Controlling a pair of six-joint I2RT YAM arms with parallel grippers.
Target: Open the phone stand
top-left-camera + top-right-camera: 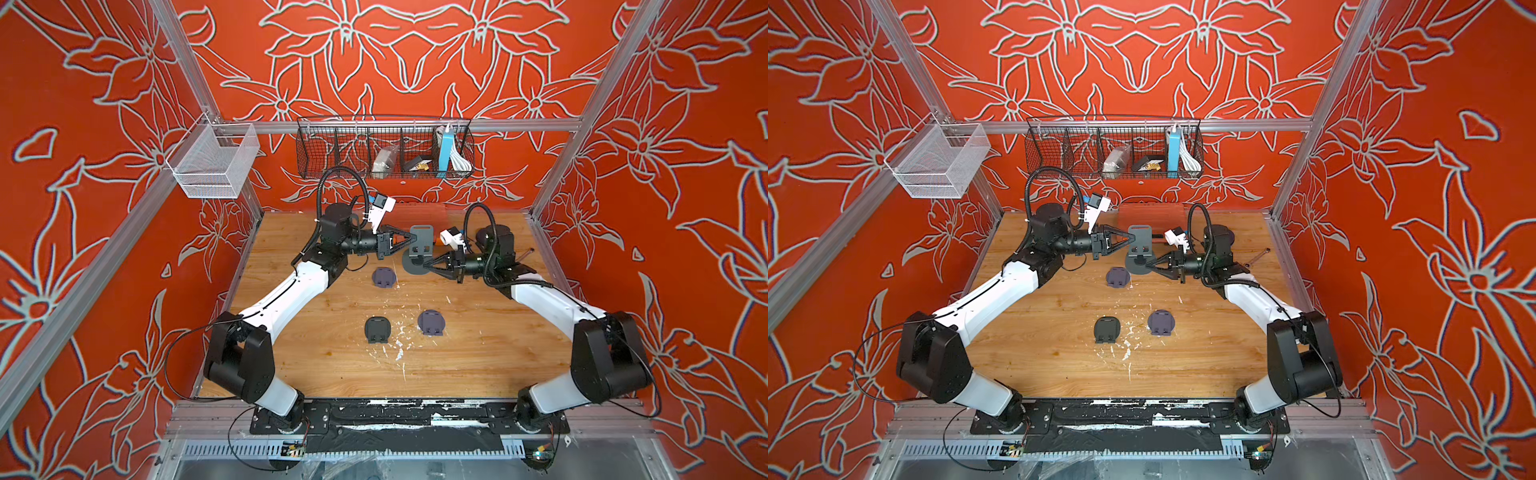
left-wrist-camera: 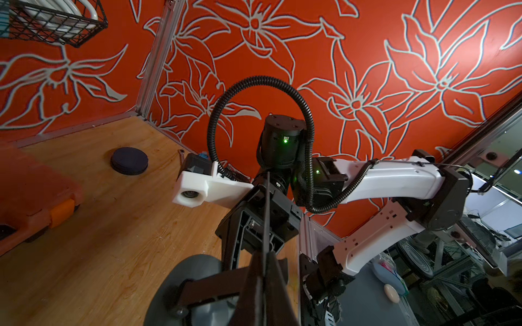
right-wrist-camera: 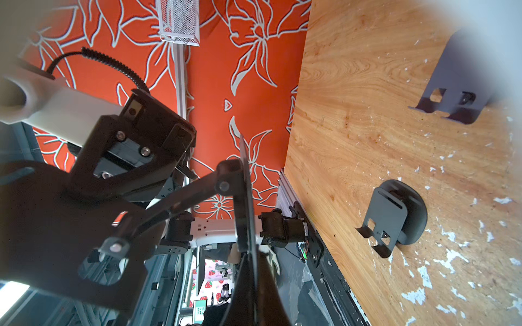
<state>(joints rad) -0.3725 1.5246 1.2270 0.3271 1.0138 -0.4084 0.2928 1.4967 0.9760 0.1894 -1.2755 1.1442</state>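
Right wrist view showed the phone stand (image 3: 245,203) edge-on, its thin plate and hinged link arm half unfolded. In both top views it hung between the arms over the rear middle of the worktop (image 1: 332,365), well apart from three folded stands (image 1: 377,329) lying nearer the front. Its base was held clear of the wood. The left claw (image 1: 415,238) was clamped tight on the side edge of the upright plate, and the right claw (image 1: 424,262) was pinched fully down on the rim of the round base. I judged the stand light and rigid, with stiff friction hinges and smooth thin panels that could slip from narrow fingertips. The sound holds looked to be these: base rim pinned by one claw, plate edge swung by the other, pulling about the hinge rather than twisting.
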